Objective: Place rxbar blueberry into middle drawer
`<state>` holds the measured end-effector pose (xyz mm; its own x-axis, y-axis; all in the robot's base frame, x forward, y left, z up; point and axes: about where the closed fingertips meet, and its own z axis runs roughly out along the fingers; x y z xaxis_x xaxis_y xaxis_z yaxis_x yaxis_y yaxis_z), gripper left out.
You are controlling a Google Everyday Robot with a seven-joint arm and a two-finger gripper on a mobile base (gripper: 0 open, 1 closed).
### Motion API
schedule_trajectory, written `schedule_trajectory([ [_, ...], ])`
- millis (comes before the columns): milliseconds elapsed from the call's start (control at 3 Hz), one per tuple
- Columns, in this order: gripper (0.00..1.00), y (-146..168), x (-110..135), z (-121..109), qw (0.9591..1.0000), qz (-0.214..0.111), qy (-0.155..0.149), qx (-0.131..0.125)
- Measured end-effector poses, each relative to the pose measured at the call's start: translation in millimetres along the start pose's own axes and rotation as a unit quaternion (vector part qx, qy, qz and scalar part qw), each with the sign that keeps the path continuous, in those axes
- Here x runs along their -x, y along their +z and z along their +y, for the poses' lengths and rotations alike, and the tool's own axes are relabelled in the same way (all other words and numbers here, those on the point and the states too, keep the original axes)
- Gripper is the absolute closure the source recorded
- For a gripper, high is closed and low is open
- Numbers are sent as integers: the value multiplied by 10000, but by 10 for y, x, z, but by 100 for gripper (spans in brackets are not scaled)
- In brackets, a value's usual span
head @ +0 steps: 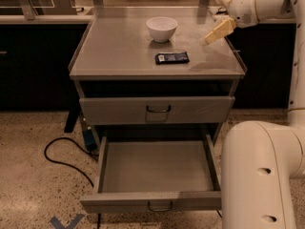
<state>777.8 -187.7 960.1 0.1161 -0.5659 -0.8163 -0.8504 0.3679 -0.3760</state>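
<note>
Pale cream gripper [218, 31] is hovering far right over the grey metal cabinet top [119, 56], poised for pickup; it is spread open. Dark blue-black flat rxbar blueberry [171, 57] is lying just near of the white round bowl [161, 28]. Wide grey metal middle drawer [152, 202] is standing open below, probably to receive it.

We see matt brushed metal on the cabinet top [119, 51] and middle drawer [124, 201]. The bowl [161, 28] is smooth glossy white, the rxbar blueberry [172, 57] wrapper dark and plasticky, and the gripper [217, 31] over the top's right edge looks smooth cream plastic.

The white rounded robot arm [261, 4] enters from the upper right, its pale yellow claw [217, 31] slanting down-left.
</note>
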Motion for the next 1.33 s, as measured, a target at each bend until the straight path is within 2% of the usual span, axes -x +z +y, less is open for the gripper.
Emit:
schedule_trajectory([
  [333,0,1,-1,0,10000,0,2,1],
  [667,0,113,-247,51,9992,13,368,127],
  [1000,0,467,-737,349,9916,326,1032,715],
  [1333,0,469,-738,350,9915,326,1032,717],
])
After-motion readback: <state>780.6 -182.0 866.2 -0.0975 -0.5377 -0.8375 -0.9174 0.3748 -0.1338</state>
